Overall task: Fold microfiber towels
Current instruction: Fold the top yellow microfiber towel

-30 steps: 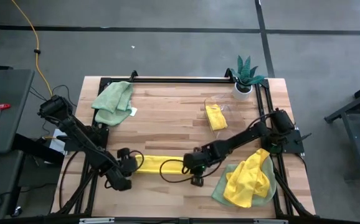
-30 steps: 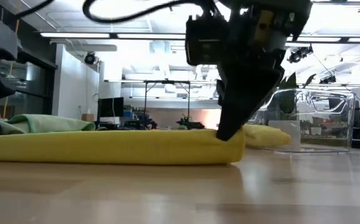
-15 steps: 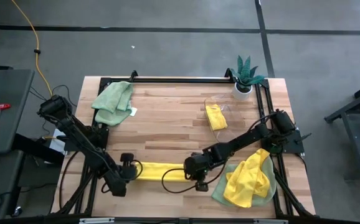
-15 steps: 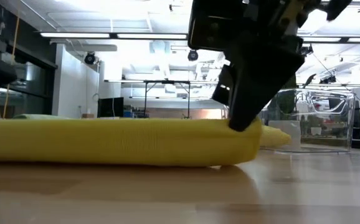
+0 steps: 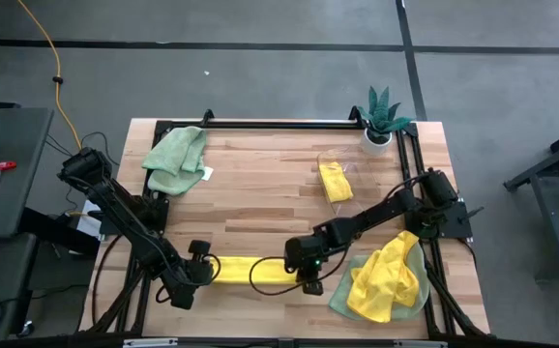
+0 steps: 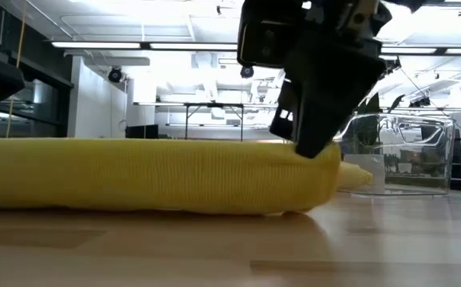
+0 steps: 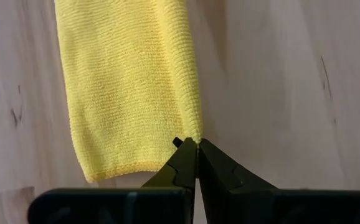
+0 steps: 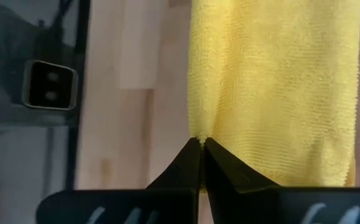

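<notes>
Left gripper (image 7: 197, 144) and right gripper (image 8: 202, 143) each pinch an end corner of the yellow towel (image 5: 250, 270). Likely to lift its front edge off the table (image 5: 260, 193) for folding.

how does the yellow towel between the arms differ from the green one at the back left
The yellow towel is folded into a long flat strip near the front edge, with the left claw and right claw each shut on an end. The green towel lies crumpled and untouched. Both rest on the table, the yellow one with its front edge lifted.

Potted plant (image 5: 383, 114) (far corner), clear container (image 6: 398, 153), wooden table (image 5: 270, 184)
</notes>
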